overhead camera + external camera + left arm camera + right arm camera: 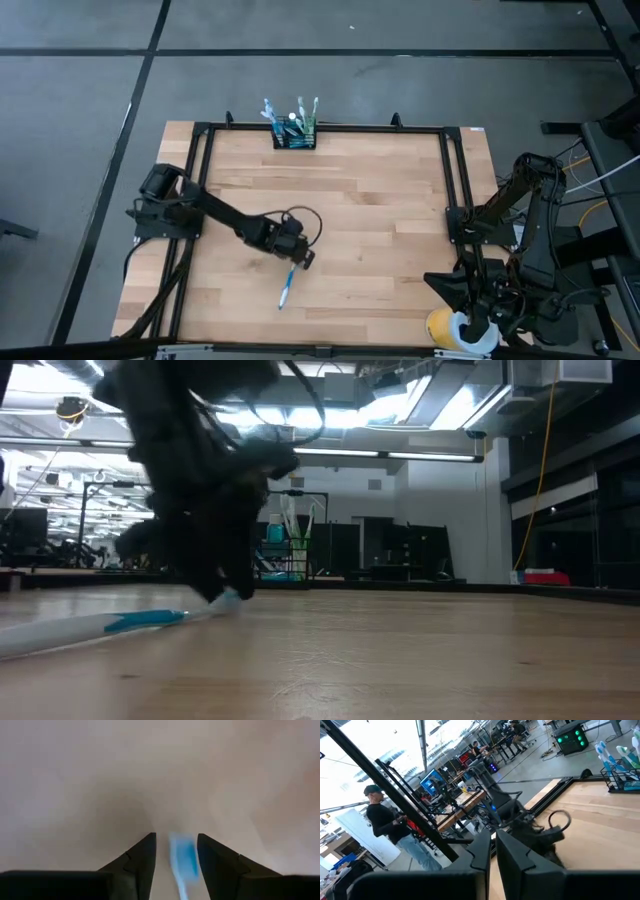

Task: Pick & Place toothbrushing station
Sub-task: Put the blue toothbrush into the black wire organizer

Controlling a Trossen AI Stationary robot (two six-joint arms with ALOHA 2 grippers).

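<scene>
Left gripper (303, 258) low over the middle of the table (380, 200), jaws apart around the head end of a blue-and-white toothbrush (286, 284) lying flat on the wood. Black wire-mesh caddy (294, 135) at the middle of the far edge, toothbrushes upright inside. Right gripper (492, 845) off the near right corner, jaws together, nothing held.

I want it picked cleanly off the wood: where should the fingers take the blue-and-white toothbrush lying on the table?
Grip the blue-and-white toothbrush across its thin handle, coming straight down. It lies flat on the wooden table, and the left gripper already straddles its upper end.
</scene>
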